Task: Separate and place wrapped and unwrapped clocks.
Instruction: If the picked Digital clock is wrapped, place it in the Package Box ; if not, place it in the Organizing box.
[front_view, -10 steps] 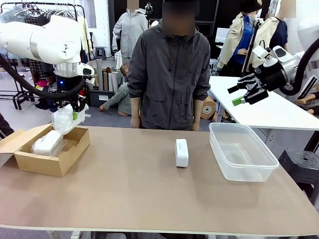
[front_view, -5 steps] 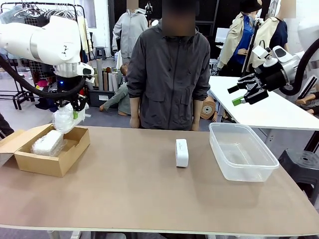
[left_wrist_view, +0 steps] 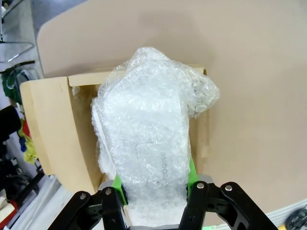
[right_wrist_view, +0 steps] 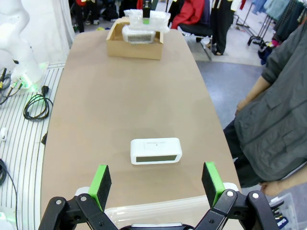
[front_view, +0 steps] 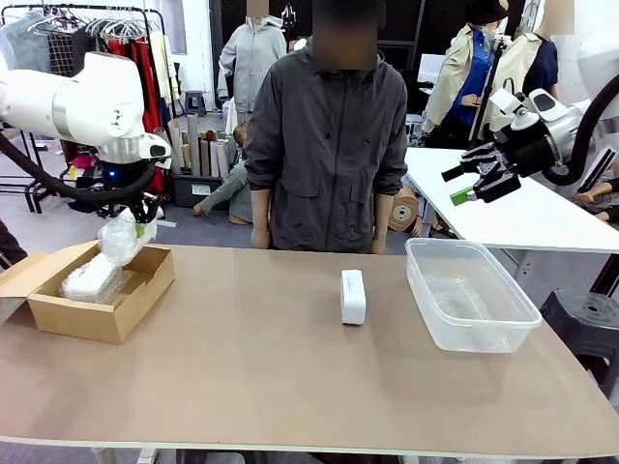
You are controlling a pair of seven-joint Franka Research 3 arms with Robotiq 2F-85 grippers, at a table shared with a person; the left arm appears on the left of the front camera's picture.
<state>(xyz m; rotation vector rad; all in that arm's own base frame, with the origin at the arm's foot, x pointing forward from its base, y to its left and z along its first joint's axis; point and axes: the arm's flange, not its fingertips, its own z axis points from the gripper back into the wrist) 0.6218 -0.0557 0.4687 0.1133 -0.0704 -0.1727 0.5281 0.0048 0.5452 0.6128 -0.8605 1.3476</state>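
Our left hand (front_view: 141,228) is squeezed tight on a wrapped clock (left_wrist_view: 148,129). It hangs just above the cardboard box (front_view: 102,317), near the box's far side, at the left end of the worktop (front_view: 290,387). Another wrapped clock (front_view: 90,280) lies inside the box. To do this well, we go down slowly and straight, aiming for the free space beside that one, not the box wall. We let go only when the bundle is low inside, because bubble wrap is squishy and may bounce. Our right hand (front_view: 459,186) is up high, wide open, holding nothing. The bare clock (front_view: 353,296) stands in the middle of the worktop, near the clear tub (front_view: 420,290) — we think that is its home.
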